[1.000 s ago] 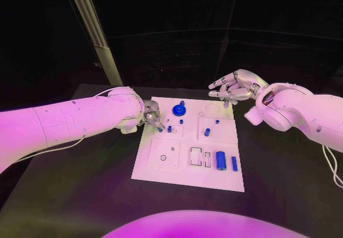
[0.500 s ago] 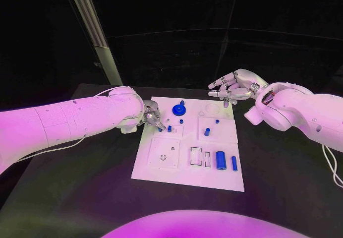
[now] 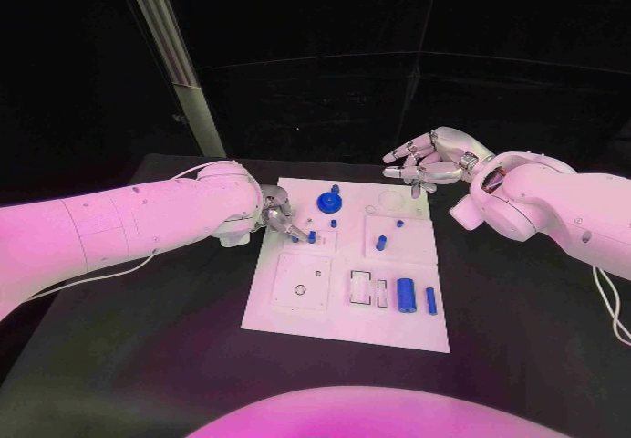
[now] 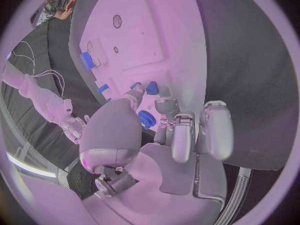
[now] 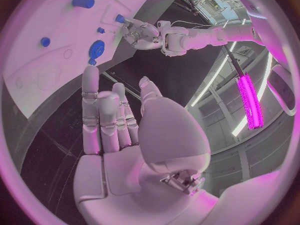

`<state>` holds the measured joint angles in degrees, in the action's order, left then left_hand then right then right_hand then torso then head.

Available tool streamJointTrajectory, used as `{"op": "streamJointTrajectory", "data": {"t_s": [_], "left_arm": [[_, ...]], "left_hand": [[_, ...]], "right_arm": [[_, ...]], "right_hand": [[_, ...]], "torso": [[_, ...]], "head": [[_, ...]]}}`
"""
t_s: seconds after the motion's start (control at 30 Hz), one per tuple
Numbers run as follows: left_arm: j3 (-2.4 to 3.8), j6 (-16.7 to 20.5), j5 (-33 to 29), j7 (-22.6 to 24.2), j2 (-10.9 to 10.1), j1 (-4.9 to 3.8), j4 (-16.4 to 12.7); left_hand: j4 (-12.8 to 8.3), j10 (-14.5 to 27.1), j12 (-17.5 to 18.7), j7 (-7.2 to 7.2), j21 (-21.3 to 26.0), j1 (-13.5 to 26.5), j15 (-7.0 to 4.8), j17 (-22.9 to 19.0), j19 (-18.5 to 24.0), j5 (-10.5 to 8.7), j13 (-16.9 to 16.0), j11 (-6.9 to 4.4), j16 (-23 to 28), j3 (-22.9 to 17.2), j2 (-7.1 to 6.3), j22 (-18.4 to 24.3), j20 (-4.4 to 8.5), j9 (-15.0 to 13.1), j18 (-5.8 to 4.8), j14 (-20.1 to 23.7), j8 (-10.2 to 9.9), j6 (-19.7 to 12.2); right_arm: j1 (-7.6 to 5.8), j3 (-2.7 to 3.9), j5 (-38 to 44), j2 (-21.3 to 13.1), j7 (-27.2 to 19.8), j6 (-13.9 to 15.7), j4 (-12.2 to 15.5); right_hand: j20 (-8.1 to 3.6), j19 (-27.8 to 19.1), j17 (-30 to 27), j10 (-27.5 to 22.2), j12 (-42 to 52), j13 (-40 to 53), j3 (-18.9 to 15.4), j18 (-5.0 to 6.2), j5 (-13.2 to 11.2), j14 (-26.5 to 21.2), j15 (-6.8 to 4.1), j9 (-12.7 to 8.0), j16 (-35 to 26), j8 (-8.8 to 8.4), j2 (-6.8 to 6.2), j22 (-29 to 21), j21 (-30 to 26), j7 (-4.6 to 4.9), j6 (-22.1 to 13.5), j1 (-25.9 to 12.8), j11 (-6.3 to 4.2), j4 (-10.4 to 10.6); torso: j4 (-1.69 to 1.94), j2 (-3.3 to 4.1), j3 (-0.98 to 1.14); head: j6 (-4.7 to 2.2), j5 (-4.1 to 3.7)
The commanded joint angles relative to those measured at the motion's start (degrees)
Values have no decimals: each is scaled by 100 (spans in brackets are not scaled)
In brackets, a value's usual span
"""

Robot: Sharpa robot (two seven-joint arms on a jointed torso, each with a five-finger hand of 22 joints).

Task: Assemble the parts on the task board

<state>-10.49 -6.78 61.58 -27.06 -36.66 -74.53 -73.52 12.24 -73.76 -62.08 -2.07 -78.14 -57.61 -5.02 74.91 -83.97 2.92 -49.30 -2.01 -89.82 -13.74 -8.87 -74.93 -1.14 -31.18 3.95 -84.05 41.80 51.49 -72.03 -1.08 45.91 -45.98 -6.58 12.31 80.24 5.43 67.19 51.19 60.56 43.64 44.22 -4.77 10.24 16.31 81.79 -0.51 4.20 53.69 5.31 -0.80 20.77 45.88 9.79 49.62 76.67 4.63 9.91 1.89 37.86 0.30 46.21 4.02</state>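
Centrally on the black table (image 3: 158,365) lies the white rectangular task board (image 3: 345,319), carrying several small blue plastic parts. Near its far edge sits a round blue gear-like disc (image 3: 329,203) with a short blue stub beside it, and a tiny blue peg (image 3: 333,223) stands just in front of that. Toward the right half of the board, a slanted blue pin (image 3: 381,243) rests on a raised white panel, with another small blue dot (image 3: 399,224) farther back. In the near right corner, a thick blue cylinder (image 3: 407,294) lies next to a thinner blue rod (image 3: 431,300), the two side by side and close together, just right of some rectangular cut-outs.

At the board's left edge, the left hand (image 3: 279,216) reaches in with its fingers bent down over a small blue peg-shaped part (image 3: 312,237). In the left wrist view, its fingertips (image 4: 152,90) close around that blue piece (image 4: 150,87), with the hand held above the board. The round blue disc (image 4: 146,118) shows partly behind the fingers there.

Off the far right corner of the board hovers the right hand (image 3: 428,159), clear of the plate. Its fingers (image 5: 100,110) are extended and spread slightly, grasping nothing, with the palm facing the board in the right wrist view.
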Motion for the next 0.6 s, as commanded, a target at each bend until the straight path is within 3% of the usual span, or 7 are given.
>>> {"op": "streamJointTrajectory", "data": {"t_s": [0.03, 0.07, 0.1, 0.2, 0.43, 0.57, 0.6], "left_arm": [[4, 317, -164, 111, -59, -8, -45], [5, 361, -205, 171, -84, -9, -78], [6, 399, -250, 231, -108, -10, -114], [9, 510, -437, 406, -170, -17, -206], [21, 980, -1042, 1231, -299, -60, -318], [24, 1320, -1490, 2079, -305, -91, -243], [24, 1377, -1547, 2173, -293, -95, -224]], "left_hand": [[111, 316, 419, -30, 128, -72, -18, 1509, -23, 19, 565, 33, -18, 254, 79, 20, 15, 13, -22, -595, -62, -144], [148, 630, 809, -79, 330, -123, 14, 1509, 75, 19, 1060, 74, -18, 357, 90, 238, -5, 24, 26, -595, -97, -278], [181, 858, 1017, -139, 452, -186, 56, 1509, 134, 13, 1289, 131, -17, 467, 93, 362, -35, 37, 51, -595, -132, -435], [279, 1139, 1137, -317, 604, -326, 183, 1445, 199, 21, 1398, 290, 24, 729, 109, 507, -131, 153, 76, -577, -311, -898], [394, 1490, 1209, -467, 1072, -670, 314, 1127, 413, 29, 1583, 436, 237, 1083, 292, 969, -278, 334, 189, -482, -321, -1172], [336, 1959, 1443, -601, 2222, -1052, 433, 222, 1023, 36, 1819, 572, 900, 1107, 503, 2090, -391, 528, 425, -121, -392, -1359], [277, 2127, 1543, -639, 2741, -1216, 471, -181, 1305, 32, 1918, 609, 1218, 1088, 553, 2580, -429, 616, 525, 74, -436, -1391]], "right_arm": [[-11, 4, 4, -4, -32, -17, 5], [-11, 4, 4, -6, -28, -21, 4], [-11, 4, 4, -8, -25, -24, 2], [-11, 4, 4, -10, -19, -28, -7], [-11, 4, 4, -15, -13, -30, -20], [-11, 4, 4, -21, -11, -21, -23], [-11, 4, 4, -21, -10, -17, -24]], "right_hand": [[14, 40, -10, -25, 24, -5, -26, 30, 31, -14, 23, 6, -30, 27, 58, -8, -20, -5, -31, -21, -8, 4], [15, 39, -14, -30, 25, -6, -31, 30, 32, -17, 25, 5, -39, 28, 60, -11, -25, -3, -34, -25, -7, 9], [15, 39, -14, -30, 25, -6, -31, 30, 32, -17, 25, 5, -39, 28, 60, -11, -25, -3, -34, -25, -7, 9], [17, 39, -16, -36, 28, -8, -38, 30, 33, -22, 27, 5, -48, 29, 65, -15, -32, -1, -37, -34, -4, 19], [18, 39, -19, -40, 30, -8, -42, 30, 34, -24, 29, 5, -55, 30, 69, -18, -36, 0, -39, -40, -2, 26], [18, 39, -19, -40, 30, -8, -42, 30, 34, -24, 29, 5, -55, 30, 69, -18, -36, 0, -39, -40, -2, 26], [18, 39, -16, -40, 31, -9, -43, 30, 34, -24, 29, 5, -54, 30, 70, -18, -37, 0, -40, -41, -2, 27]], "torso": [[5, -2, 0], [5, -2, 0], [6, -1, 1], [6, -2, -5], [-1, 0, -2], [0, 2, 7], [0, 2, 6]], "head": [[-11, -7], [-14, -9], [-10, -19], [-10, -19], [-28, -27], [-39, -44], [-42, -48]]}}
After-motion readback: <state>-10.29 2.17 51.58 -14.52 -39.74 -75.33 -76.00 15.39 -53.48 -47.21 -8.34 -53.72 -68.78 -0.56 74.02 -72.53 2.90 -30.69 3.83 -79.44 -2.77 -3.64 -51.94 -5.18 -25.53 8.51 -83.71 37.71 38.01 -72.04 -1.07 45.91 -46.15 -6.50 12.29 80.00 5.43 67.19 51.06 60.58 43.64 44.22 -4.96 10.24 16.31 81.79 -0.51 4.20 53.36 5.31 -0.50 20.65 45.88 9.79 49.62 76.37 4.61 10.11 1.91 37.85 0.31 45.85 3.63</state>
